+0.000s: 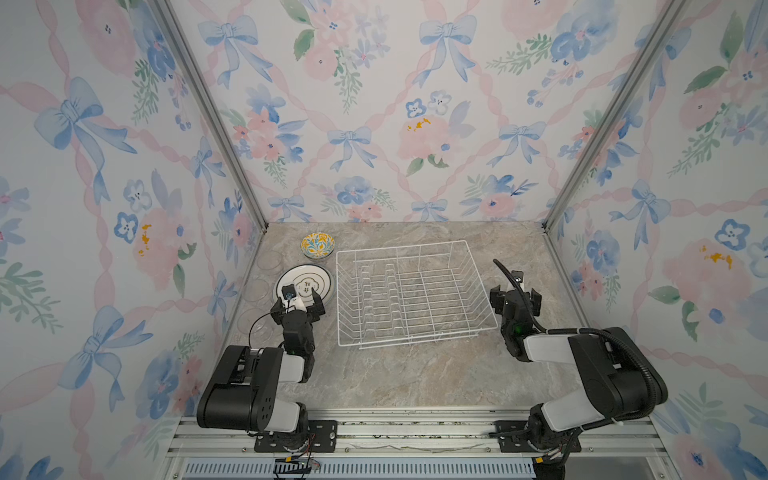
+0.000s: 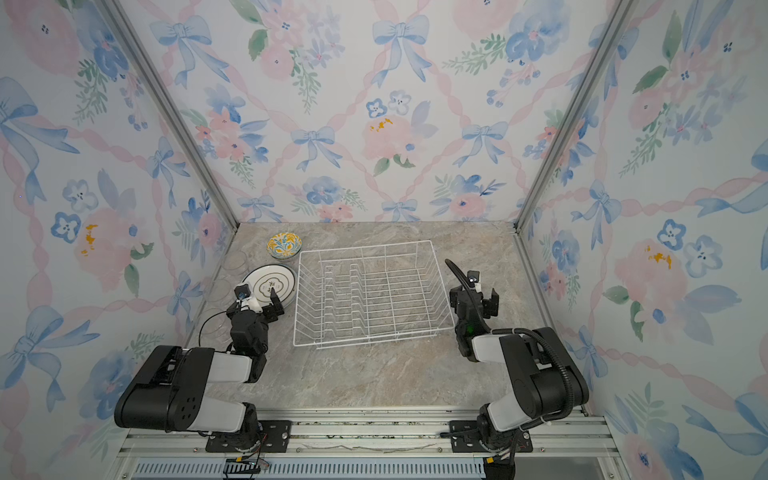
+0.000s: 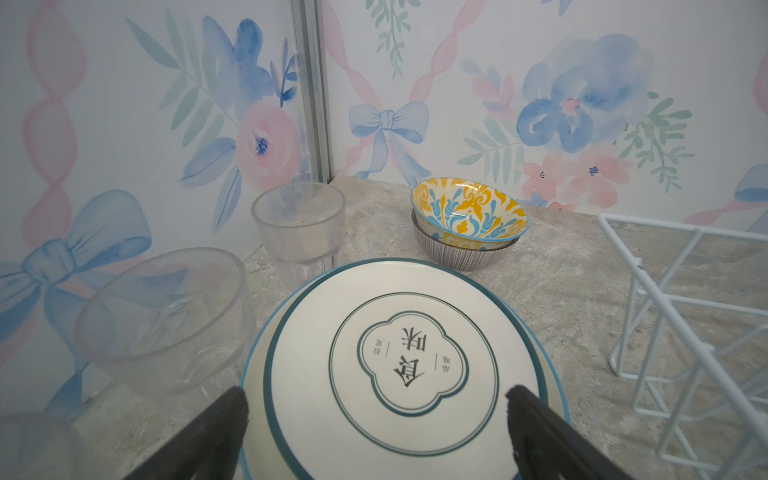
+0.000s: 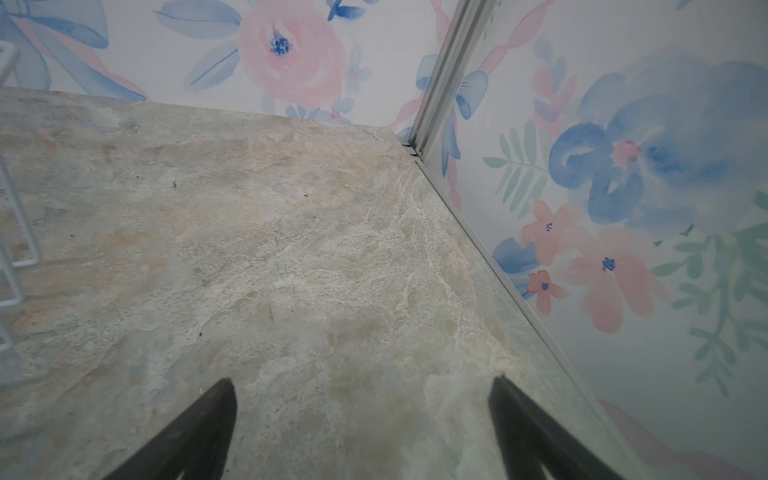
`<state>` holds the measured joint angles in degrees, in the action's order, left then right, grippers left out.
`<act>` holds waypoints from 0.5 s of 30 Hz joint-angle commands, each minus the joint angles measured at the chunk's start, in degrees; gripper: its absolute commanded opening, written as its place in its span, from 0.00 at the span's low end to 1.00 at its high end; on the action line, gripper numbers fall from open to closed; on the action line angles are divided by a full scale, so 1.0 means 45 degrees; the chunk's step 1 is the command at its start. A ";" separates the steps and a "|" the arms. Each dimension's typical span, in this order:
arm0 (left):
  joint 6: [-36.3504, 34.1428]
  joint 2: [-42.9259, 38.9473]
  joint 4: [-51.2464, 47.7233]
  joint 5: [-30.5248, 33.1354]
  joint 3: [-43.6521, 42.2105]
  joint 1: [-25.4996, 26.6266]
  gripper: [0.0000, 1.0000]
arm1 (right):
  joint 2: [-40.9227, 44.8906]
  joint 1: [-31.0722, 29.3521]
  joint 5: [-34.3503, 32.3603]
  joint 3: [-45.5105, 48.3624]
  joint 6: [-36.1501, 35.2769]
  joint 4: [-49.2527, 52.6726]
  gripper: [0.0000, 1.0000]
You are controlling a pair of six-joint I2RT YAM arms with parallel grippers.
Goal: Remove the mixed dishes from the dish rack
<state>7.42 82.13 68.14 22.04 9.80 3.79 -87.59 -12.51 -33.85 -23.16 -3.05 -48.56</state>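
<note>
The dish rack is sitting empty on the stone-look worktop in both top views, a white wire basket with a row of upright prongs running along its floor. Its long sides are running roughly left to right, with the near right corner swung a little toward the back.

All the dishes are lying left of the rack. The stack of plates is resting flat just beside the rack's left wall, round and glossy white with dark teal rim bands. Beyond it, off the rack's far left corner, the yellow-blue bowl is standing upright. From above the glasses are barely showing, faint clear rings along the left wall.

The left wrist view is filling in more: the yellow-blue bowl is nesting tilted inside a grey-striped bowl, the stack's top plate is carrying a printed emblem, and two clear glasses are plainly upright with a third blurred at the edge.

The left end effector is hovering over the near edge of the plates, fingers spread wide and gripping nothing. The right end effector is hanging right of the rack over bare worktop, also spread wide and empty; its wrist view and both top views are showing that clearly.
</note>
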 commanded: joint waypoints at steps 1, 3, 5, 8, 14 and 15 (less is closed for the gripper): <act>-0.0687 0.0264 0.1341 -0.0338 -0.0442 0.0141 0.98 | 0.0285 0.0202 0.0752 -0.0303 0.0013 0.0184 0.97; -0.1117 0.0619 0.2086 -0.0773 -0.0635 0.0353 0.98 | 0.0295 0.0260 0.1003 -0.0305 0.0013 0.0194 0.97; -0.1535 0.1776 0.3271 -0.0909 -0.0573 0.0540 0.98 | 0.0352 0.0332 0.1349 -0.0128 -0.0008 -0.0076 0.97; -0.1942 0.1646 0.2538 -0.0430 -0.0308 0.1006 0.98 | 0.0480 0.0681 0.2346 0.0332 0.0123 -0.0690 0.97; -0.1793 0.1882 0.2150 -0.0119 0.0128 0.0953 0.98 | -0.0097 0.1118 0.4134 0.0880 0.0121 -0.1796 0.97; -0.1783 0.1924 0.2158 -0.0113 0.0157 0.0949 0.98 | -0.0492 0.1139 0.3984 0.0937 0.0149 -0.2652 0.97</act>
<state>0.34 90.43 77.95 20.64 9.56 8.12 -88.62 -7.81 -18.83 -18.98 -2.83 -54.68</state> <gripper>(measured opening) 0.979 0.966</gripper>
